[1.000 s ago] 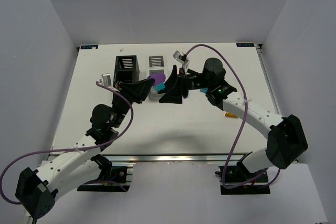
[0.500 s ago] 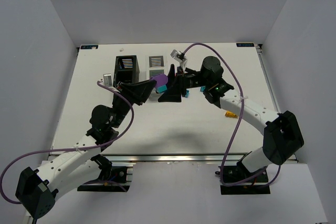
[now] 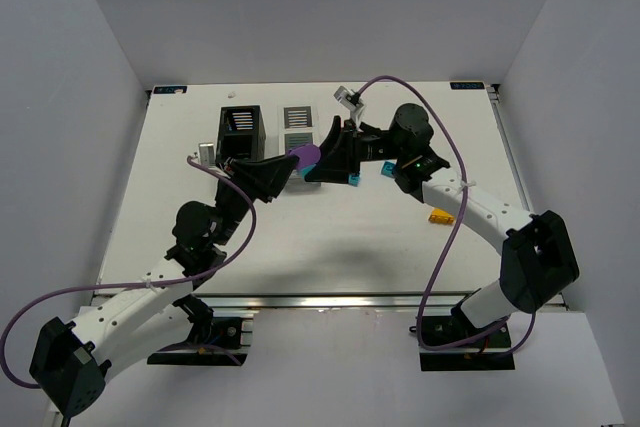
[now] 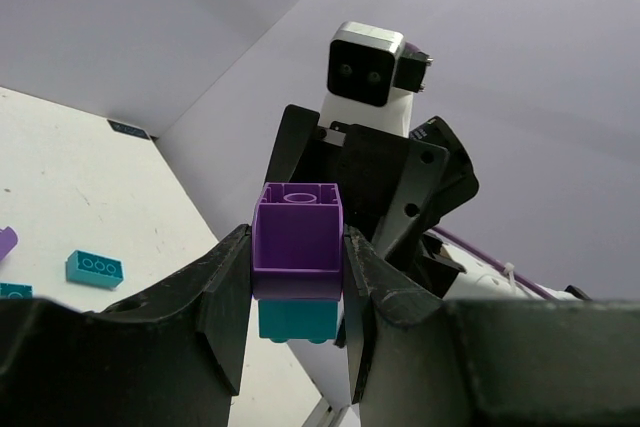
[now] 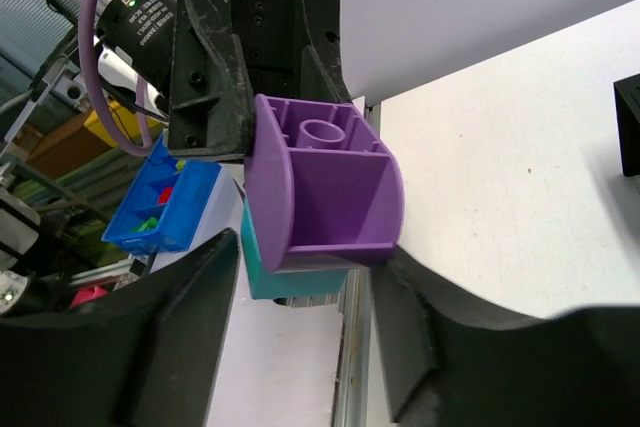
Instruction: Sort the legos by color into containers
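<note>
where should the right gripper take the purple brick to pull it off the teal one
Probably on the two outer walls beside the open hollow end of the purple brick, coming straight on from opposite the left gripper. That end faces the right gripper, whose open fingers straddle it.

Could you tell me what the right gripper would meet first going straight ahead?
Probably the purple lego, stacked on a teal lego in the left gripper; it looks very close.
</note>
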`<control>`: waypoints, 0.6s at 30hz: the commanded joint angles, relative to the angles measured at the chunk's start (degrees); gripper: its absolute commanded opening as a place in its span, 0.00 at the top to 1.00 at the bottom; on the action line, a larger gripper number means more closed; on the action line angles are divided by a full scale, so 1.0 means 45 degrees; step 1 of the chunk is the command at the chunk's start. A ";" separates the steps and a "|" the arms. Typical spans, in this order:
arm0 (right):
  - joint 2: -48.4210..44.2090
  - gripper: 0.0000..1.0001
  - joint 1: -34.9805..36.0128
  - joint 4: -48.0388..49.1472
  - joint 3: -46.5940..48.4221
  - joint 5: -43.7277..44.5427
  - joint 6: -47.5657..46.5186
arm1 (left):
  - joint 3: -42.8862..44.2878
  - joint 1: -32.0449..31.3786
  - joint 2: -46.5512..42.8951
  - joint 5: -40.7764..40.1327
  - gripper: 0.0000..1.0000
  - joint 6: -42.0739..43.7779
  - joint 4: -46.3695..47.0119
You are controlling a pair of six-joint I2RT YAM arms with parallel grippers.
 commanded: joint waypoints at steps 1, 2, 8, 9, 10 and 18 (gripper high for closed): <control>0.0079 0.42 -0.0004 0.0796 0.0484 0.0059 0.0234 | -0.0106 0.0015 -0.0030 0.0156 1.00 -0.0019 0.0469; 0.0079 0.44 -0.0004 0.0796 0.0444 0.0040 0.0215 | -0.0067 0.0015 -0.0030 0.0156 1.00 0.0000 0.0469; 0.0118 0.80 -0.0005 0.1088 0.0347 -0.0096 0.0273 | -0.0164 0.0034 -0.0029 0.0078 1.00 0.0001 0.0508; 0.0118 0.85 -0.0004 0.1147 0.0269 -0.0136 0.0293 | -0.0145 0.0015 -0.0010 0.0059 1.00 0.0039 0.0508; 0.0098 0.92 -0.0004 0.1186 0.0191 -0.0194 0.0370 | -0.0125 0.0015 -0.0029 0.0001 1.00 0.0117 0.0489; -0.0468 1.00 -0.0004 0.1130 -0.0786 -0.0371 0.0021 | 0.0850 0.0112 0.0009 -0.0682 1.00 0.1347 -0.0506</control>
